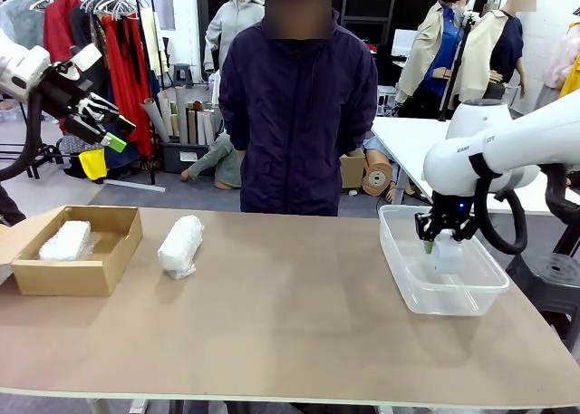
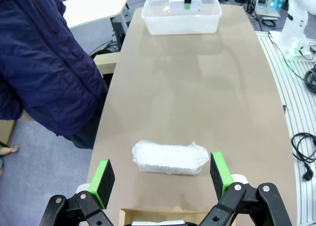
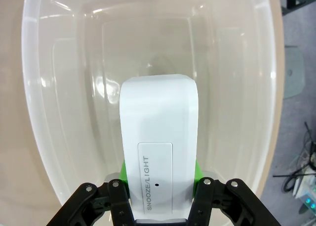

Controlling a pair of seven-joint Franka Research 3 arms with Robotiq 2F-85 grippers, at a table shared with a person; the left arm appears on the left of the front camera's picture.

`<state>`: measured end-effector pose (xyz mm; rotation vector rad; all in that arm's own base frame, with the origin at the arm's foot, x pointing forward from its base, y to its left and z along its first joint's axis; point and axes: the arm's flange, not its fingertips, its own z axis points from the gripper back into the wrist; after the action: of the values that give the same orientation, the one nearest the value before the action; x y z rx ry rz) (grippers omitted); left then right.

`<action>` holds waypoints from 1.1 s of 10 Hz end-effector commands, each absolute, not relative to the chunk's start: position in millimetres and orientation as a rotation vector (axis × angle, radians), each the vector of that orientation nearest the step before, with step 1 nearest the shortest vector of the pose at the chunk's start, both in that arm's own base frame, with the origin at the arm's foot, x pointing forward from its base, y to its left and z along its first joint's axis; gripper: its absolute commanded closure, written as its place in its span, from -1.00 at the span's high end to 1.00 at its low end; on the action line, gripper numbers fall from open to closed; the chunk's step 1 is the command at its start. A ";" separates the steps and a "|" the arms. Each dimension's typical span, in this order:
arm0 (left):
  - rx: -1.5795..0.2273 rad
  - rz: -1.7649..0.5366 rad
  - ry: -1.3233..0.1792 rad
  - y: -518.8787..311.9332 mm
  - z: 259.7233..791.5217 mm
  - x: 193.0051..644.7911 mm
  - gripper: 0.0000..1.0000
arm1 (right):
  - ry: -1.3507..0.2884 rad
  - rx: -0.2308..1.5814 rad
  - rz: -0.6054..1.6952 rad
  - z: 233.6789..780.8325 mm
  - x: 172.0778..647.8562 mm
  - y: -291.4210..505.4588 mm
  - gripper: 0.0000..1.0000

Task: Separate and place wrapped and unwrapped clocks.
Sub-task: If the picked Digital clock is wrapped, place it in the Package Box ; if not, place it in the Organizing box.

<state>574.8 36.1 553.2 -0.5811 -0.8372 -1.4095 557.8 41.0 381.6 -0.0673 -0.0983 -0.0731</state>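
While the right gripper (image 1: 442, 243) is clamped on the unwrapped clock (image 1: 448, 255), it holds that smooth white block level inside the clear tub (image 1: 395, 242); whether the block touches the tub's floor I cannot tell. At the table end opposite the tub sits a cardboard box (image 1: 59, 278), open-topped, with one wrapped clock (image 1: 65, 240) lying flat in it. A second wrapped clock (image 1: 180, 245) lies on the bare table (image 1: 290, 323) between the tub and the box, just beside the box. The left gripper (image 1: 113, 135) hangs high above the box, jaws spread wide and empty.

From the right wrist, the block's face reads "SNOOZE/LIGHT", and the green pads (image 3: 196, 170) press its two sides. From the left wrist, the loose bundle is seen from above, framed by the open fingers (image 2: 104, 179), with the tub far down the table.

The tabletop is plain tan. A person (image 1: 297, 115) in a dark blue jacket stands at its far edge, a clothes rack (image 1: 109, 33) with red garments is well apart from the tub, and a white table (image 1: 408, 138) stands behind the tub.
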 end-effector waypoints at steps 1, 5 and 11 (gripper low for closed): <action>-0.581 -1.422 -0.843 35.5 552.3 570.5 1.00 | -0.083 -0.052 -0.072 369.8 568.3 48.6 -1.00; -0.581 -1.422 -0.843 35.5 552.3 570.5 1.00 | -0.039 -0.067 -0.081 345.6 573.2 49.5 -0.93; -0.581 -1.422 -0.843 35.5 552.3 570.5 1.00 | -0.003 -0.064 -0.089 338.6 576.0 44.9 1.00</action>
<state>574.8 36.0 553.2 -0.5812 -0.8371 -1.4096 569.7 43.6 336.2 -0.0732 -0.0118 -0.0679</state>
